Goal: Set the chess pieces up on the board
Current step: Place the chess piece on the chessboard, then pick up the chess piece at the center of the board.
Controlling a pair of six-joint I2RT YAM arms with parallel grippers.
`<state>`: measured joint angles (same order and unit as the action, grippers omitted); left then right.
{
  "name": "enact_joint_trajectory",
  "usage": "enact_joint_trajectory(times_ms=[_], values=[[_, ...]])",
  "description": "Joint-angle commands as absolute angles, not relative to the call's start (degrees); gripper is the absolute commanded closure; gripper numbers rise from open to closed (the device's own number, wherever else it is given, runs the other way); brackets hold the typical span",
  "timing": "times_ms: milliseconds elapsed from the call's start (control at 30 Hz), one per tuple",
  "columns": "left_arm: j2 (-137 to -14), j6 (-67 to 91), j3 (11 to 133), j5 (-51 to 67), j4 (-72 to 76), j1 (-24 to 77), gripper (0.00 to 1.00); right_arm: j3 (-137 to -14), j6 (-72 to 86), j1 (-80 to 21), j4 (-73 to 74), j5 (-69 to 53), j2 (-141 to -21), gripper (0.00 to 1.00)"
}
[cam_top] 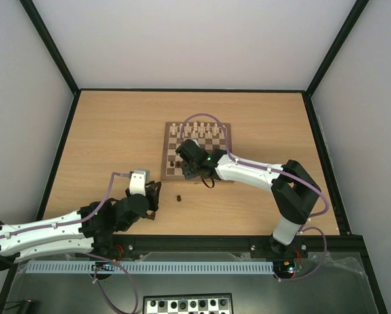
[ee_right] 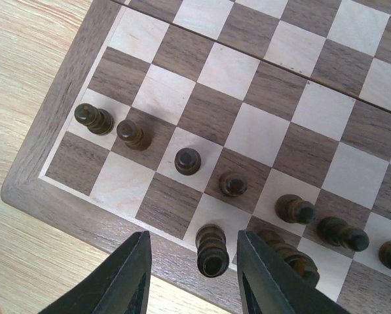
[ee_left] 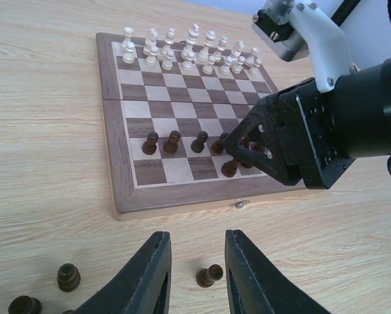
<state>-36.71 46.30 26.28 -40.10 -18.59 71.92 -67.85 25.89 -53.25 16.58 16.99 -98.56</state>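
Observation:
The board lies mid-table, with pale chessmen on its far rows. A row of dark pawns stands on its near side. My right gripper hovers over the board's near edge, open. Its fingers flank a dark piece that stands upright on the nearest row, with a gap on each side. Another dark piece stands right of it. My left gripper is open well above the table in front of the board. A dark piece stands upright beyond its fingers, untouched.
Two more dark pieces stand on the table left of my left gripper. The right arm's body hangs over the board's near right corner. A black-and-white board sits below the table's front rail.

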Motion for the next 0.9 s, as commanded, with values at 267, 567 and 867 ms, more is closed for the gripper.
enact_joint_trajectory(times_ms=[267, 567, 867], values=[[-36.63, 46.58, 27.42, -42.01, -19.40, 71.44, 0.47, -68.70, 25.05, -53.15, 17.71, 13.87, -90.23, 0.29], [-33.26, 50.21, 29.53, -44.84, -24.86, 71.23, 0.01, -63.62, 25.29, -54.25, 18.95, 8.17, -80.54, 0.01], [-30.32, 52.21, 30.83, -45.11, -27.42, 71.12, 0.01, -56.96, 27.73, -56.99, 18.07, 4.06, -78.89, 0.19]])
